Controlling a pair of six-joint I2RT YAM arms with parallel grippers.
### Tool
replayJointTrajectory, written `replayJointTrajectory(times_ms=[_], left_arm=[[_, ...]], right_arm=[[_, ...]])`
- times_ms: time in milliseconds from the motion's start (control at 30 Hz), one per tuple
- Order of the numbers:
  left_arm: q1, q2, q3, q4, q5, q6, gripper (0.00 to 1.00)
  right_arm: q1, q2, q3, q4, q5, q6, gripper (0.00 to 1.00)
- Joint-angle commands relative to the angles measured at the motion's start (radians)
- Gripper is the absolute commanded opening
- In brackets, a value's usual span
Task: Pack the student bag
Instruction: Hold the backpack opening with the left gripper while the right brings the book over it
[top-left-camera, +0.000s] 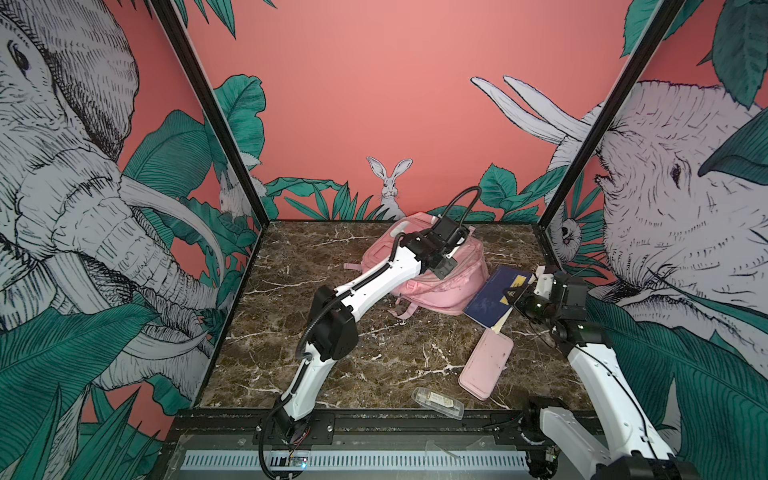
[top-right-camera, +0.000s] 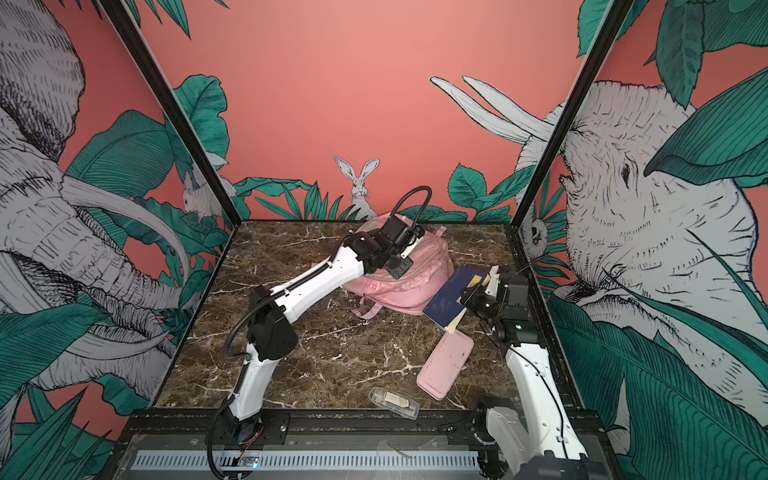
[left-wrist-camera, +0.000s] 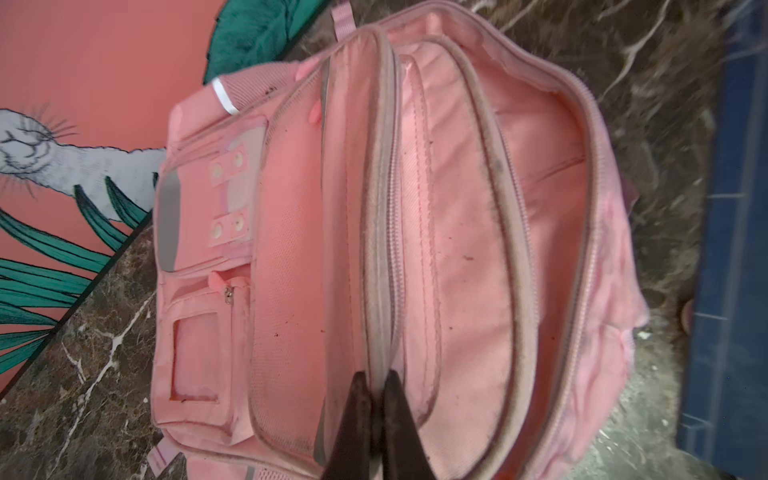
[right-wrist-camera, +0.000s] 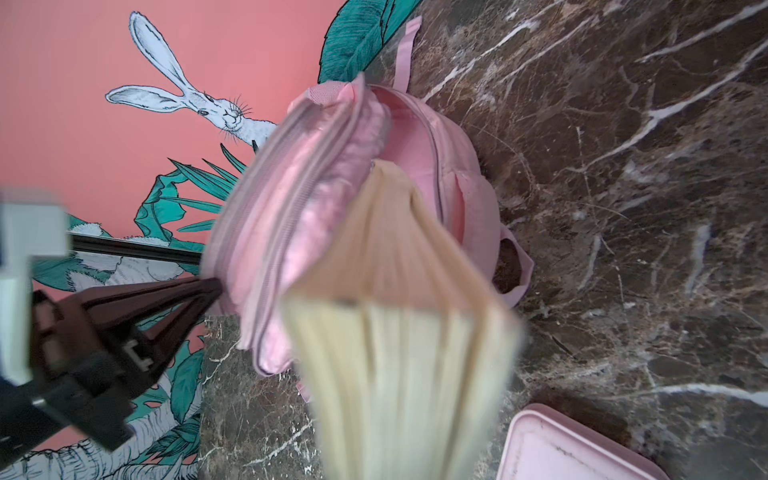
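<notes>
Student bag (top-left-camera: 453, 291) lies at back centre of the desk (top-left-camera: 374, 365), main compartment unzipped. Left gripper (left-wrist-camera: 376, 399) is clenched on the zip rim between two compartments. Right gripper (top-left-camera: 515, 294) grasps a blue book (top-left-camera: 492, 297) at the bag's right flank. Judgement: the book must travel left, over the rim, long edge along the slot. Pencil case (top-left-camera: 486, 365) and clear box (top-left-camera: 437, 402) lie nearer the front, off that path.
</notes>
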Motion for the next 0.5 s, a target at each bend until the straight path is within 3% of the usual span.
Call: replayJointTrajectory(times_ms=[0, 233, 467], left_arm=[[0.048, -0.113, -0.055, 0.131, 0.156, -0.103, 0.0], [0.099, -0.164, -0.118, 0.198, 0.309, -0.176, 0.0], [0.107, -0.182, -0.141, 0.225, 0.351, -0.208, 0.0]], right_arm=[[-0.006, 0.023, -0.019, 0.194, -0.052, 0.08, 0.0], [-0.006, 0.171, -0.083, 0.513, -0.114, 0.254, 0.0], [0.024, 0.4, -0.036, 0.781, -0.153, 0.389, 0.0]])
